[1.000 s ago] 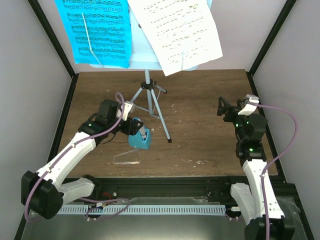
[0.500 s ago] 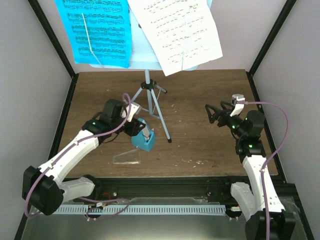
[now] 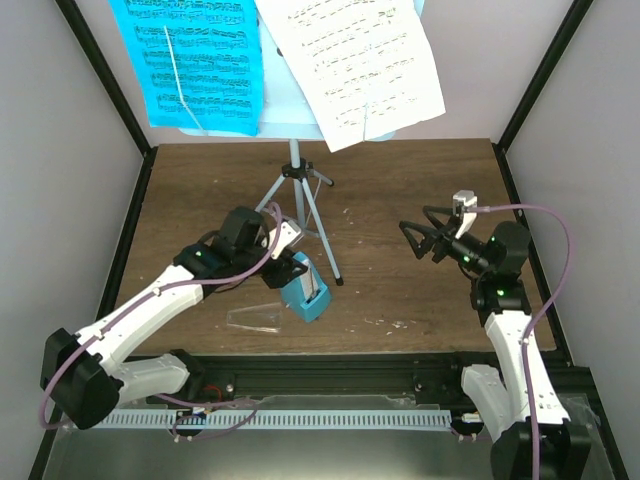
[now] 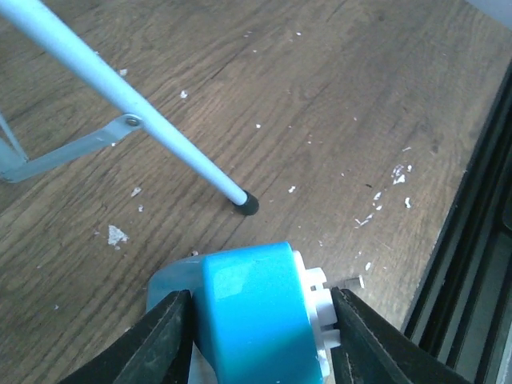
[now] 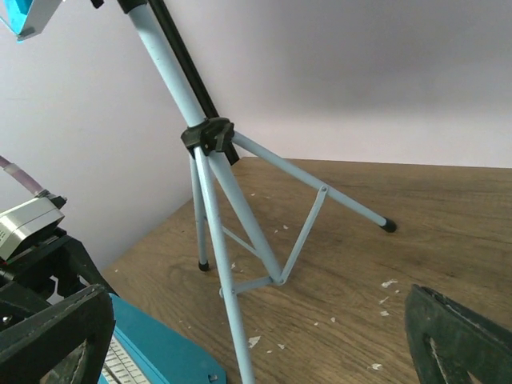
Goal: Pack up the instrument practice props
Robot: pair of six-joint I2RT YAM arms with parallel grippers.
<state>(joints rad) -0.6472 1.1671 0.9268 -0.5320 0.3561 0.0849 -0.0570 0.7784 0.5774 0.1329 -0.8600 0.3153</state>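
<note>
Nearest me, low in the overhead view, the clear cover [image 3: 255,317] lies flat on the wooden table [image 3: 420,190], just inside the black rail [image 3: 330,365] along the near edge. Just beyond it the left gripper [image 4: 264,336] has its fingers pressed against both sides of the teal metronome [image 3: 309,298], which sits tilted in the grip. I cannot tell whether its base is touching the wood.

The worry sits right beside it. The rubber foot [image 4: 250,204] of one tripod leg stands just past the metronome, and the leg slants up over that corner. As I see it, a careless lift or a swing to the right would knock that leg, and the pale blue music stand [image 3: 296,185] could tip with both sheets on it. The metronome's smooth, sloping sides also look easy to squeeze out of a pinch.

To the right, the right gripper [image 3: 413,238] hangs above the table with its fingers spread wide, holding nothing and facing the tripod. Between it and the stand is bare wood flecked with white crumbs, the best room for moving. On the left the arm has less space, with the side wall [image 3: 70,230] close by.

Farthest off, at the top of the frame, the cyan sheet [image 3: 195,60] and the white sheet [image 3: 355,65] hang on the stand's desk, the white one askew and overlapping its edge.
</note>
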